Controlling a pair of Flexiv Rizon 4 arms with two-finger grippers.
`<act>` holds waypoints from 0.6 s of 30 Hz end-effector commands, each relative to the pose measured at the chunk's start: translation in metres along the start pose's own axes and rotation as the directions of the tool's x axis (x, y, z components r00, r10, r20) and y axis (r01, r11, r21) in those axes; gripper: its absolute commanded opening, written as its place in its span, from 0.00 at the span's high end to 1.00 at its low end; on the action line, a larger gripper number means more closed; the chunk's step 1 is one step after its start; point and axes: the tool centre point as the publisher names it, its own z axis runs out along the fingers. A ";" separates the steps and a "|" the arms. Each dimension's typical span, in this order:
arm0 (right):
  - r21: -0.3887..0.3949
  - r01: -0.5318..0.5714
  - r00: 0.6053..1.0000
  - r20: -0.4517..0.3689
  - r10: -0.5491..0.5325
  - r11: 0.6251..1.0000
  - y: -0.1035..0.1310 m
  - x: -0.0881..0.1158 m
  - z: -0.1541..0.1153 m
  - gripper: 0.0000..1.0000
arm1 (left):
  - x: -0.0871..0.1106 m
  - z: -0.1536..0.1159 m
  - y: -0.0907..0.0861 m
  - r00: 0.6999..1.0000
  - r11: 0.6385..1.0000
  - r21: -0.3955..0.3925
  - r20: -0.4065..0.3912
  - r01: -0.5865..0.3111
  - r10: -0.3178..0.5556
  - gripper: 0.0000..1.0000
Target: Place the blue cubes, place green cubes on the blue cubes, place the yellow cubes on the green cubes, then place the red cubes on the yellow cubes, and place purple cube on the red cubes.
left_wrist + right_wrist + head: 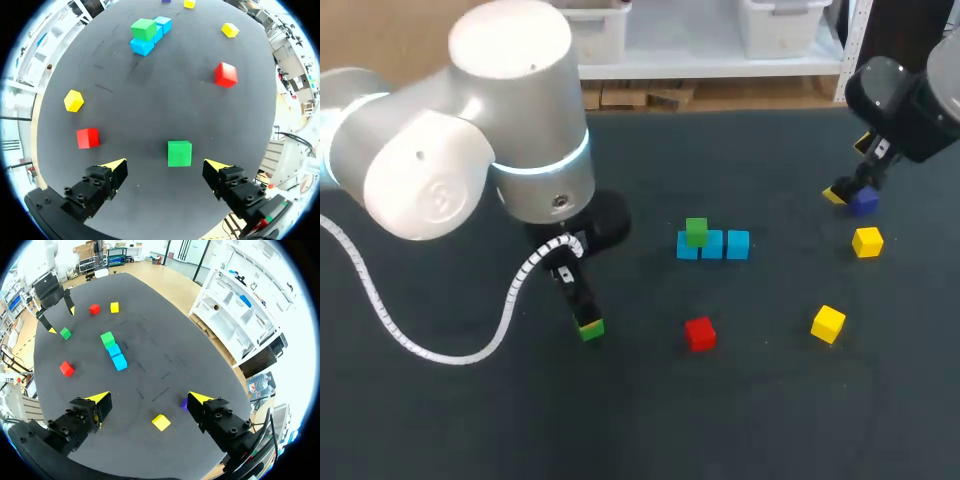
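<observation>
1. Plainly, the left jaws hang low over the dark surface (770,420), spread wide. A loose green cube (179,153) sits between the yellow tips, touched by neither. To my eye they are lined up for a pinch.
2. That cube seems meant for the blue cubes (712,245), three in a touching row near the middle. A stacked green cube (696,231) already sits on the end one nearest the left arm, and the other two tops are bare.
3. The right jaws are spread too, held higher at the far right. A purple cube (184,403) lies just beside one tip, ungripped, and a yellow cube (160,422) lies loose between the tips. Purple goes on last, so I'd guess there is no hurry there.
4. The loose green cube is small, plain-coloured and sharp-edged, resting flat. Its side faces are roughly square to the tips, so it should clamp without twisting.
5. A red cube (699,333) waits well apart from the row.
</observation>
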 end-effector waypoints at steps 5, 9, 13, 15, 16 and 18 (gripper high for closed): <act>0.003 -0.001 1.000 0.001 0.001 1.000 0.000 0.000 0.000 0.00 | -0.004 -0.015 0.009 0.998 0.999 -0.021 0.056 0.028 -0.027 0.00; 0.003 -0.001 1.000 0.001 0.001 1.000 0.000 0.000 0.000 0.00 | 0.000 -0.018 0.011 0.997 0.999 -0.025 0.064 0.041 -0.039 0.00; 0.003 -0.001 1.000 0.001 0.001 1.000 0.000 0.000 0.000 0.00 | 0.003 -0.018 0.008 0.998 0.999 -0.021 0.056 0.036 -0.035 0.00; 0.003 -0.001 1.000 0.001 0.001 1.000 0.000 0.000 0.000 0.00 | 0.004 -0.018 0.008 0.998 0.999 -0.021 0.054 0.034 -0.033 0.00; 0.003 -0.001 1.000 0.001 0.001 1.000 0.000 0.000 0.000 0.00 | 0.004 -0.018 0.008 0.998 0.999 -0.022 0.053 0.034 -0.033 0.00; 0.003 -0.001 1.000 0.001 0.001 1.000 0.000 0.000 0.000 0.00 | 0.004 -0.018 0.008 0.998 0.999 -0.022 0.053 0.036 -0.035 0.00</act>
